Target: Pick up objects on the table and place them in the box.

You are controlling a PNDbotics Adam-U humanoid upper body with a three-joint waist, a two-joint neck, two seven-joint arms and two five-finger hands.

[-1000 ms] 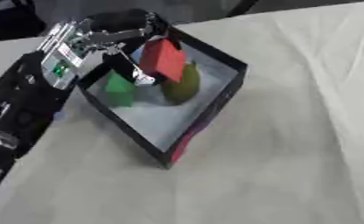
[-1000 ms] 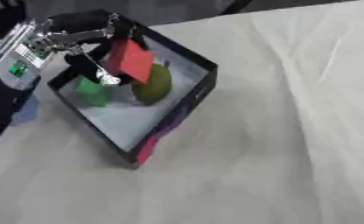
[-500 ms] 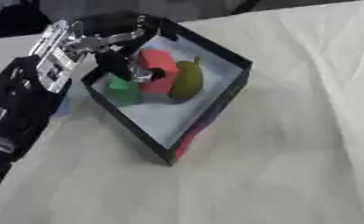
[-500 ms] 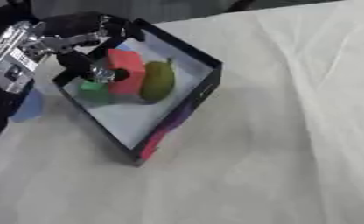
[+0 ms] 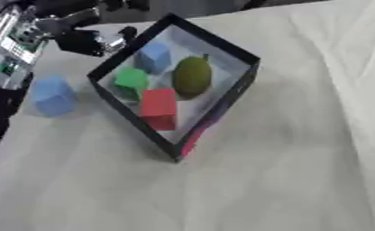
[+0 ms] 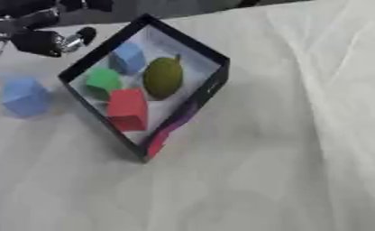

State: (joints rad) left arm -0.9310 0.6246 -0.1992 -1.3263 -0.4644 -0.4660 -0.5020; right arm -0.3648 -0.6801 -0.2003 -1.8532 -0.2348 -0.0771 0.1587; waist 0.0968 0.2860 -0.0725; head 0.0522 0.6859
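Left hand [image 5: 80, 36] at far left, fingers open, holding nothing, blue block [image 5: 53, 95] on the cloth just left of the box [image 5: 222, 97], inside it green block [image 5: 130, 81], red block [image 5: 158, 107], small blue block [image 5: 153, 57], olive pear-like fruit [image 5: 192, 76]

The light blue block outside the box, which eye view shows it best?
The left eye view: the light blue block sits whole, well inside the picture, left of the box. The right eye view shows it whole too, but close to the left edge.
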